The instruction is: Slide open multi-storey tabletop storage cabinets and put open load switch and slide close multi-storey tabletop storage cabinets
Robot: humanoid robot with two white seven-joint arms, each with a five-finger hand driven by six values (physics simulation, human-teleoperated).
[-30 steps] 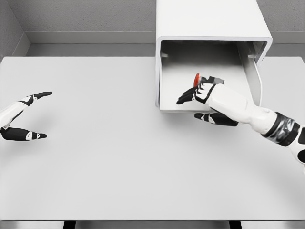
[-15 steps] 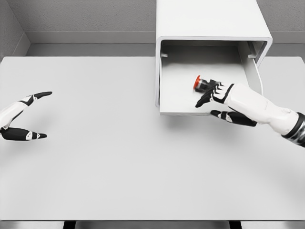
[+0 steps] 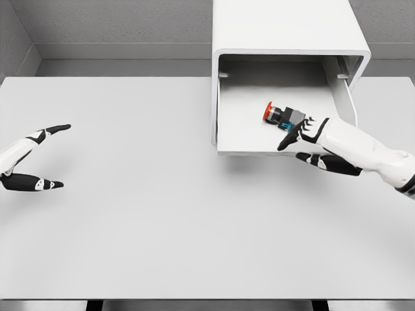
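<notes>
Head view: my left hand [image 3: 29, 162] idles open at nine o'clock. Right hand [image 3: 311, 144], fingers spread and empty, hangs at the drawer [image 3: 240, 139] lip; switch [image 3: 281, 115] lies inside. Closing carelessly, I could jolt it or jam.

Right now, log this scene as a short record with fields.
cabinet: white storage cabinet at the table's far edge
drawer: pulled open drawer
load switch: red-capped load switch lying in the drawer, not held
right robot hand: right robot hand open at the drawer's front right, fingertips beside the switch
left robot hand: left robot hand open, at the table's left edge
table: white table
</notes>
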